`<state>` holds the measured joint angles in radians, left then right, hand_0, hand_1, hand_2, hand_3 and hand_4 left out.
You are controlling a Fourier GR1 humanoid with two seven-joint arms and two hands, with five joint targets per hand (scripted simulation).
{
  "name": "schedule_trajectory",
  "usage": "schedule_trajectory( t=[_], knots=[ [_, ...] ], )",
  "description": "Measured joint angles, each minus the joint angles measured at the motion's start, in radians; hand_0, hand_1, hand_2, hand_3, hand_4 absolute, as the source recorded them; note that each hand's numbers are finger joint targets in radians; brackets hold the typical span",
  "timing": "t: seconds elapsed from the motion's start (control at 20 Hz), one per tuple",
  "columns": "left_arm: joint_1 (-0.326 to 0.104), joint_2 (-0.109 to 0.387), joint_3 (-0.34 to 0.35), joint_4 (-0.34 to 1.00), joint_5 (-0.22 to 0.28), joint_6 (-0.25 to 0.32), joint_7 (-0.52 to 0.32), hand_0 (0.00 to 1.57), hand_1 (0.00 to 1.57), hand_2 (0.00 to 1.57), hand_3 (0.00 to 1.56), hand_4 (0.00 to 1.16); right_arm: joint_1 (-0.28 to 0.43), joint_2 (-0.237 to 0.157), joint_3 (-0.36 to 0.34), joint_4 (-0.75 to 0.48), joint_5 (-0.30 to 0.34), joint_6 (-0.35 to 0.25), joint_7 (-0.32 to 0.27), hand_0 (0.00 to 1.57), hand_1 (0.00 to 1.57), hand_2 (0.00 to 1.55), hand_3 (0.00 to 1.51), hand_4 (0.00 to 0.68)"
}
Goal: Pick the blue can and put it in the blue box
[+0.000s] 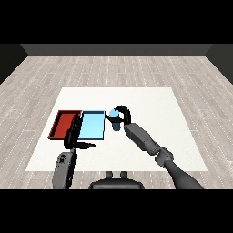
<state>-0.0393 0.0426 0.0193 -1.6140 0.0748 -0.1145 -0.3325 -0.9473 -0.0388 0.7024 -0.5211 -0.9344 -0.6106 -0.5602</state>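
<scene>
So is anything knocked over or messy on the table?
Nothing stands out. The blue can is upright in the right hand, just right of the blue tray. The red tray lies flat beside it. The left hand hangs over both trays' near edges.

Illumination is even and diffuse, with no single light source identifiable. The white table point(136, 98) is the brightest surface and reads uniformly, with no glare spots or hot reflections. The wooden floor point(41, 77) appears paler grey, and the back wall is dark. Cast shadows are weak: none is distinct on the table beneath the forearms or the trays. The black right hand point(124, 113) and left hand point(73, 134) show little surface detail. Straight edges remain straight toward the borders.
</scene>
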Motion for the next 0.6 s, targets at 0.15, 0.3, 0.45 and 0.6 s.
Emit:
schedule_trajectory(
  t=[0.15,0.3,0.45,0.6],
  knots=[
    [-0.006,-0.008,-0.032,0.003,-0.015,-0.002,0.038,0.0,0.0,0.0,0.0,0.0,-0.019,-0.038,0.001,-0.058,0.04,-0.018,0.024,1.43,1.43,1.45,1.4,0.617],
    [-0.026,-0.019,-0.066,0.026,-0.032,0.004,0.06,0.0,0.0,0.0,0.0,0.0,-0.022,-0.046,0.003,-0.106,0.086,-0.045,0.044,1.42,1.42,1.44,1.4,0.616],
    [-0.042,-0.031,-0.108,0.054,-0.047,0.035,0.069,0.0,0.0,0.0,0.0,0.0,0.0,-0.088,0.008,-0.185,0.136,-0.058,0.081,1.43,1.43,1.45,1.4,0.616],
    [-0.05,-0.037,-0.133,0.065,-0.05,0.055,0.078,0.0,0.0,0.0,0.0,0.0,0.074,-0.158,0.028,-0.327,0.185,-0.086,0.131,1.43,1.43,1.45,1.4,0.616]
  ],
)
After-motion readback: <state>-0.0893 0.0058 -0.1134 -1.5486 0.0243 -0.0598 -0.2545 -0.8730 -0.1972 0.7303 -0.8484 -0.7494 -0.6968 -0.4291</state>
